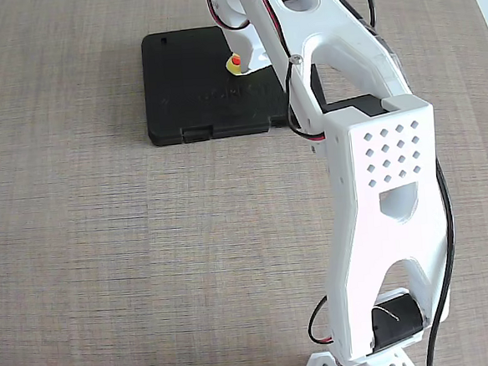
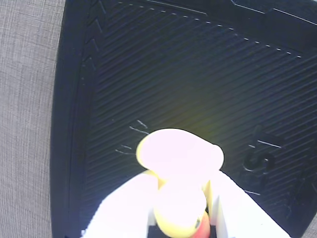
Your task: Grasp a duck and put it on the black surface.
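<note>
A: The duck (image 1: 234, 64) — where does it show in the fixed view?

B: Upper middle of the frame, a small yellow spot with a red-orange tip, right against the left edge of the white arm (image 1: 378, 182). It sits over the middle of the black surface (image 1: 191, 86), which lies flat on the wood-grain tabletop (image 1: 107, 259) in the upper centre.

A: And the hand there?

B: Mostly hidden. The arm's own white shells cover it, so from this view I cannot tell how the fingers stand; only that the duck is tight beside the arm's far end.

A: Anything else on that case?

B: Two latch notches on its lower long edge, and a faint embossed mark near its middle. The arm crosses its right corner.

A: Now the wrist view.

B: The duck (image 2: 179, 168) fills the lower centre, washed out to pale pink-white on top, yellow at its rim, with the red-orange beak low at the bottom edge. The hand (image 2: 181, 208) comes up from the bottom of the frame, and its two white fingers (image 2: 129, 203) sit on either side of the duck's lower body, starting to open.

A: And beneath it?

B: The black surface (image 2: 173, 74), ribbed with fine diagonal lines, takes up most of the frame. A strip of grey tabletop (image 2: 25, 124) shows along the left edge. Whether the duck touches the case or hangs just above it, I cannot tell.
</note>
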`<control>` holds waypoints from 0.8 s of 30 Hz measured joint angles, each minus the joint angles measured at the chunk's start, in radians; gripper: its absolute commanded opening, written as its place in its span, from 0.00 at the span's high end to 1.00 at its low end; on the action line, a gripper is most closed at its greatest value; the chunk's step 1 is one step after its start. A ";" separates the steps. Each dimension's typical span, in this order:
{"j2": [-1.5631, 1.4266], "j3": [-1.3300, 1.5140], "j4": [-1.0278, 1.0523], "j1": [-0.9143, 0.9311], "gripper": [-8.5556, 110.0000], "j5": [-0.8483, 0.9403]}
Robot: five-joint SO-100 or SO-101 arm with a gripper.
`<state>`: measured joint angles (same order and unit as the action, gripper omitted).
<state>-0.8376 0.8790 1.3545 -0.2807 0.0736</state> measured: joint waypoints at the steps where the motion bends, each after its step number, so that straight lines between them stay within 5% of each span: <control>1: 0.000 0.000 -0.003 0.000 0.79 0.000; 14: -0.023 0.002 -0.003 0.000 0.76 0.000; 24: -0.606 0.041 0.021 0.014 0.76 0.000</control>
<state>-1.4435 0.9204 1.3760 -0.2669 0.0736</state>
